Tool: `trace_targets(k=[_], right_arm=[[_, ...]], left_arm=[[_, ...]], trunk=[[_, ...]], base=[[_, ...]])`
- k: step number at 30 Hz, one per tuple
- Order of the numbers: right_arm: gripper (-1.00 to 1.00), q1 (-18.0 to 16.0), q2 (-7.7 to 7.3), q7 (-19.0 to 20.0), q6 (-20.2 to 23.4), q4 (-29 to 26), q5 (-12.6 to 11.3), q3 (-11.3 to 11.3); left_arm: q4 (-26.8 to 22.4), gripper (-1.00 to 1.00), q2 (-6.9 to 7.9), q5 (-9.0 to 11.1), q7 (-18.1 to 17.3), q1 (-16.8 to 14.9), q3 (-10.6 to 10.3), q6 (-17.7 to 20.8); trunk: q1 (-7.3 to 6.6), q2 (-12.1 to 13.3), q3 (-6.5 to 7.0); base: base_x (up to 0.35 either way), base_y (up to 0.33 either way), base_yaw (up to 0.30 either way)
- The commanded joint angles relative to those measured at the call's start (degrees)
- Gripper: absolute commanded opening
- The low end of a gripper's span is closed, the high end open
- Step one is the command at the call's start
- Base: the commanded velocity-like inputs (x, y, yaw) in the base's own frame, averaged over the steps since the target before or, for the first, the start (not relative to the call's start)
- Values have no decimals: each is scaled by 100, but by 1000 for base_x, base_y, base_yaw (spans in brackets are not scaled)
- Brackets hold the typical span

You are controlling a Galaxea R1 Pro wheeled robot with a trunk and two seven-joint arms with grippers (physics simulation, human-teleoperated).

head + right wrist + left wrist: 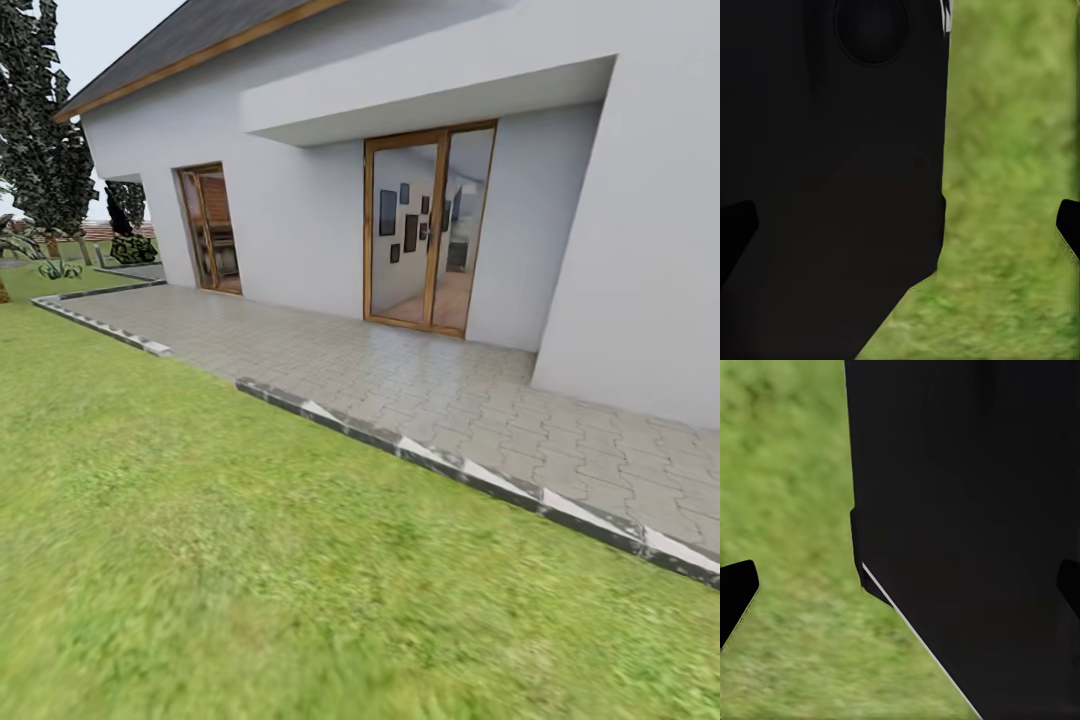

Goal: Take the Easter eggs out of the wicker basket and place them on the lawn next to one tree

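Head view: the robot faces a white house point(320, 210) across a grey paved terrace point(420, 370); no basket and no eggs lie in this stretch of garden.
Lawn: mottled green grass point(250, 560) takes the whole near part of the scene and runs left to the far corner, split from the paving by a dark kerb point(450, 468).
Glass doors: a wood-framed pair point(430, 230) sits mid-wall, with a second wooden door point(210, 230) further left.
Tree: a dark, blocky, pale-speckled crown point(40, 130) stands at the far left, well apart from the robot; its trunk is too small to make out clearly.
Left gripper: two dark fingertips point(735, 596) sit at opposite edges of the left wrist view, so it stands spread apart with nothing between, over grass and beside a black body panel point(975, 525).
Right gripper: the fingertips point(1069, 225) likewise sit wide apart and empty, beside dark robot bodywork point(832, 187).
Task state, as a judgement: nothing seems picked up; the search for the basket looks unfinished.
Risk: driving on toward the house would carry the base over the kerb onto paving, away from anything on grass.
Risk: the blurred grass suggests motion, so a basket could pass unnoticed at the edge.
Risk: the arms hang close to the body, so a quick turn could knock them against it.
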Motion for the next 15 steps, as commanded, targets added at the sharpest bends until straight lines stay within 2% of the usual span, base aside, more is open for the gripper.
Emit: trace_targets(k=[1,15], right_arm=[[100,1,-1,-1,-2,-3,1,0],[100,1,5,-2,-2,-3,6,0]], left_arm=[[-12,100,0,-3,2,4,-1,3],[-13,100,0,-3,2,6,-1,3]], trunk=[[4,-1,-3],[4,-1,-3]], base=[[338,0,0],[338,0,0]])
